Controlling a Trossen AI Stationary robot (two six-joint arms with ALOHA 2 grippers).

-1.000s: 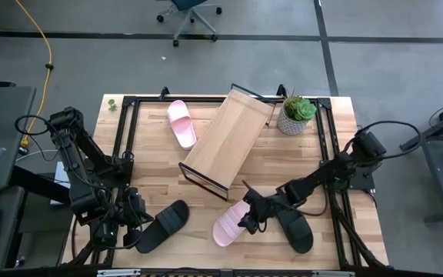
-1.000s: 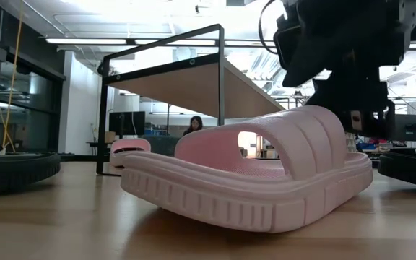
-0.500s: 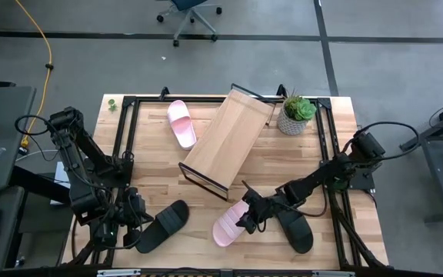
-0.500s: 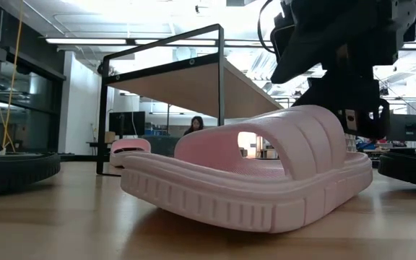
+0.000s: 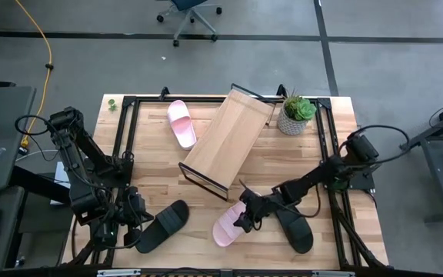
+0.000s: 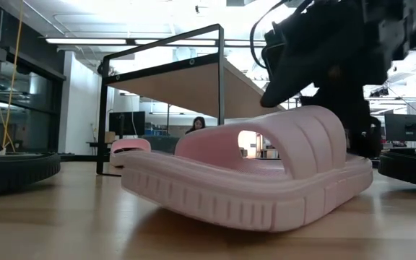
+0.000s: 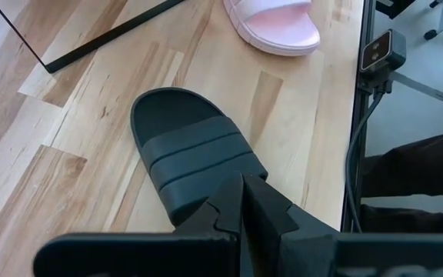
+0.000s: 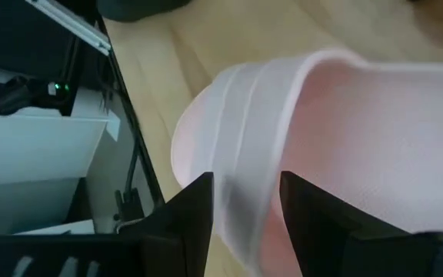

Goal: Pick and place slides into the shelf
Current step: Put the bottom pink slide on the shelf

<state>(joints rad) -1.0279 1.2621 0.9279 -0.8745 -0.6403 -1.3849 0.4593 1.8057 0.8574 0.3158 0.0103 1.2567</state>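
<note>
At the table's near edge: right gripper (image 5: 246,216) low over the near pink slide (image 5: 228,224), fingers (image 8: 193,214) parted on either side of the strap, not yet closed on it. Long axis of this slide slanted toward the shelf (image 5: 228,140), which stands just behind. Left gripper (image 5: 134,215) shut and empty, waiting beside a black slide (image 5: 162,225). Farthest, second pink slide (image 5: 181,123) beside the shelf.

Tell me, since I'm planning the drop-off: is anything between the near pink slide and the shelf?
Nothing visible. The right claw straddles the pink slide strap, and bare tabletop runs from there to the shelf.
</note>
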